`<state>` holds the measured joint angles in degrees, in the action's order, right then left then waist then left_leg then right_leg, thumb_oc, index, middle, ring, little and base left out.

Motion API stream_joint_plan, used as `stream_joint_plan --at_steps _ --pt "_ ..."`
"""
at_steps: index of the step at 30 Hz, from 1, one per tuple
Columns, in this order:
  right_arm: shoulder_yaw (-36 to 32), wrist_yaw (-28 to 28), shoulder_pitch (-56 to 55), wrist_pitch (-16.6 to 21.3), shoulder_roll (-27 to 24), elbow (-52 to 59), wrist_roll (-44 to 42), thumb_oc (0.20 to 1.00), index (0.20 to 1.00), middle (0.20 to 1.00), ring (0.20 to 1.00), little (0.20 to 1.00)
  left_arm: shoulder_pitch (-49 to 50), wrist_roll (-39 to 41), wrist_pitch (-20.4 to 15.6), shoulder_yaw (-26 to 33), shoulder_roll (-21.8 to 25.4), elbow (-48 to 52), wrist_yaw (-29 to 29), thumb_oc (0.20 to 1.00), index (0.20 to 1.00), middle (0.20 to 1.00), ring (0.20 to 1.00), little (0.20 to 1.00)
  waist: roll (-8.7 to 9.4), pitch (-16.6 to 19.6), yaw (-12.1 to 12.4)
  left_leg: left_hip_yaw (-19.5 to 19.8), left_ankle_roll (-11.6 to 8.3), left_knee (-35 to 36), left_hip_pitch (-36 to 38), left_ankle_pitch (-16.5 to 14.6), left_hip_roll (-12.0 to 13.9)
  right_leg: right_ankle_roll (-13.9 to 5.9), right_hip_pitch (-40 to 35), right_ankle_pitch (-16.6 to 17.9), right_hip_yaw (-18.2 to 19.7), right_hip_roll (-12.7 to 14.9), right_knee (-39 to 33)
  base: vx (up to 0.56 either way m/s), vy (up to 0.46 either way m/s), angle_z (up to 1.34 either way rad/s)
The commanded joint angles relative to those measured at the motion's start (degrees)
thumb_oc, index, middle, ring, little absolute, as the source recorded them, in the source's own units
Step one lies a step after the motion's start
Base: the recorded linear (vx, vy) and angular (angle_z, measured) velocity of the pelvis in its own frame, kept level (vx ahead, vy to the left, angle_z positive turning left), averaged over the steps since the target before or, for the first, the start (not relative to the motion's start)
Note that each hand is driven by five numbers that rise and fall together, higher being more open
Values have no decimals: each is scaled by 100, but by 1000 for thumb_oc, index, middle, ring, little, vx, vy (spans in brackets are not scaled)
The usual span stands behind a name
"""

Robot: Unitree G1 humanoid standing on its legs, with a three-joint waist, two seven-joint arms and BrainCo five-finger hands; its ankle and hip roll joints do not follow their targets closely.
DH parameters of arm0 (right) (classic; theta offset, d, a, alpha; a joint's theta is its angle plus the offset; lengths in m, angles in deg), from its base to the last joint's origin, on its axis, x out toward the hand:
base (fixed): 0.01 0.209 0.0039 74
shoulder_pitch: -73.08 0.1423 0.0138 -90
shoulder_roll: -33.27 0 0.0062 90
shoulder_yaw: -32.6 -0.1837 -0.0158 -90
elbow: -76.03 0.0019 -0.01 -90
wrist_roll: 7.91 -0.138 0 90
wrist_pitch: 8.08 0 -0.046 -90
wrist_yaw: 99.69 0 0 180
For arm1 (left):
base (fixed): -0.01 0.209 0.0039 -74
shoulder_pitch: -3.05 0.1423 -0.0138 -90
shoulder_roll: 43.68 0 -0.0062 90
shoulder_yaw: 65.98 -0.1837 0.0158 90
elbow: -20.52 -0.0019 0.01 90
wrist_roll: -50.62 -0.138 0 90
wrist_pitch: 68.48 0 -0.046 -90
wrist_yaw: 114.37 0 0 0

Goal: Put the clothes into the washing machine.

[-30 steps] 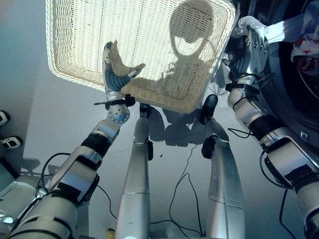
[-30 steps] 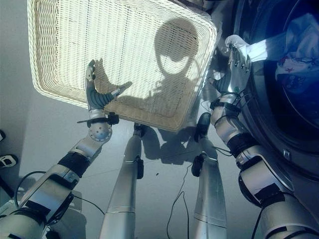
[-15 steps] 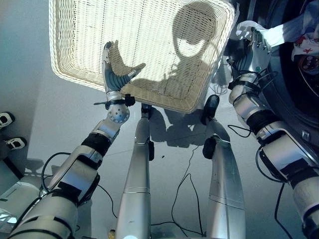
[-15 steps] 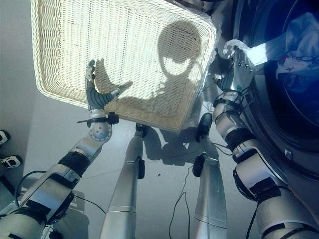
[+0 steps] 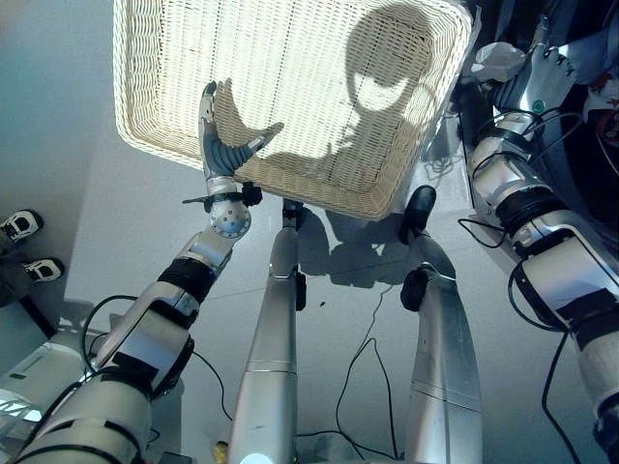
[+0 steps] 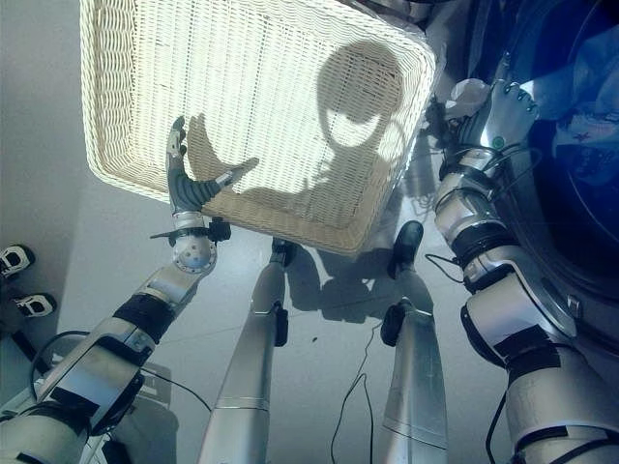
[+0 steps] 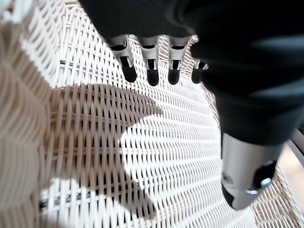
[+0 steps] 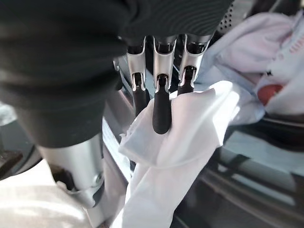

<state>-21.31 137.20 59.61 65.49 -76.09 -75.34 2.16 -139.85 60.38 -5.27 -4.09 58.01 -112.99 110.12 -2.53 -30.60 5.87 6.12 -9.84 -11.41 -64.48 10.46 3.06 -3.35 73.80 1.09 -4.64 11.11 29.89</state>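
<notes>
Left eye view: large white wicker basket (image 5: pixel 290 87) across the upper middle, standing on grey floor (image 5: pixel 87 232), lit inside. Dark washing machine drum opening (image 6: pixel 580 145) at the right edge, with pale clothes (image 8: pixel 266 42) already lying inside. Left hand (image 5: pixel 221 145) raised over the basket's near rim, fingers (image 7: pixel 151 66) straight and spread, thumb held apart, empty, hovering above the weave without touching. Right hand (image 6: pixel 498 111) up at the drum's mouth, just beside the basket's right corner. Right wrist view: fingers (image 8: pixel 160 104) extended and resting on a white garment (image 8: pixel 190 128), cloth draped under the dark tips and hanging down over the door sill, thumb not closed on it. Pair of shoes (image 5: pixel 24 242) at the far left.
</notes>
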Motion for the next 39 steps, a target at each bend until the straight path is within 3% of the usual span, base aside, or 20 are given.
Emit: stream_joint_plan --at_steps 1,5,6,12,18,29,34,39 --pt "344 -349 229 -468 -589 -297 -123 1000 1000 1000 1000 1000 -85 29 -217 234 16 198 47 1000 1000 1000 1000 1000 -419 81 -120 -266 640 -425 -163 -326 -536 -413 -397 699 -457 -384 -889 17 -23 3" --pt "506 -823 282 -857 -604 -585 20 1000 1000 1000 1000 1000 -163 102 -229 193 102 144 -4 1000 1000 1000 1000 1000 -412 81 -101 -235 651 -429 -212 -319 -548 -401 -362 716 -482 -378 -899 7 -15 1" --pt "589 -975 313 -972 -615 -661 77 200 200 200 200 200 -167 129 -234 185 119 146 -16 1000 1000 1000 1000 1000 -419 81 -95 -231 650 -423 -216 -314 -551 -395 -361 715 -477 -385 -905 0 0 0" --pt "760 -1438 302 -1161 -704 -733 540 200 200 200 200 200 -163 190 -251 169 202 173 -43 1000 1000 1000 1000 1000 -399 81 -106 -232 658 -435 -241 -304 -548 -391 -351 721 -472 -404 -896 0 0 0" --pt "1020 -2088 267 -1284 -728 -742 1622 200 200 200 200 200 -247 212 -209 157 245 168 -52 1000 1000 1000 1000 1000 -347 81 -140 -238 651 -459 -274 -294 -532 -390 -329 724 -459 -429 -873 0 0 0" --pt "1105 -2323 145 -1146 -716 -721 2106 200 200 200 200 200 -236 227 -233 197 262 146 -63 1000 1000 1000 1000 1000 -299 81 -173 -231 639 -447 -279 -290 -515 -378 -335 720 -440 -471 -895 0 0 0" --pt "1064 -2307 36 -1025 -707 -706 1935 200 200 200 200 200 -218 228 -255 220 257 136 -67 1000 1000 1000 1000 1000 -291 81 -185 -240 634 -434 -284 -286 -505 -367 -330 704 -431 -489 -895 0 0 0" --pt "827 -1985 -134 -867 -734 -717 234 200 200 200 200 200 -177 230 -293 227 262 126 -51 1000 1000 1000 1000 1000 -283 81 -197 -245 628 -439 -292 -280 -493 -358 -312 705 -423 -502 -873 0 0 0"
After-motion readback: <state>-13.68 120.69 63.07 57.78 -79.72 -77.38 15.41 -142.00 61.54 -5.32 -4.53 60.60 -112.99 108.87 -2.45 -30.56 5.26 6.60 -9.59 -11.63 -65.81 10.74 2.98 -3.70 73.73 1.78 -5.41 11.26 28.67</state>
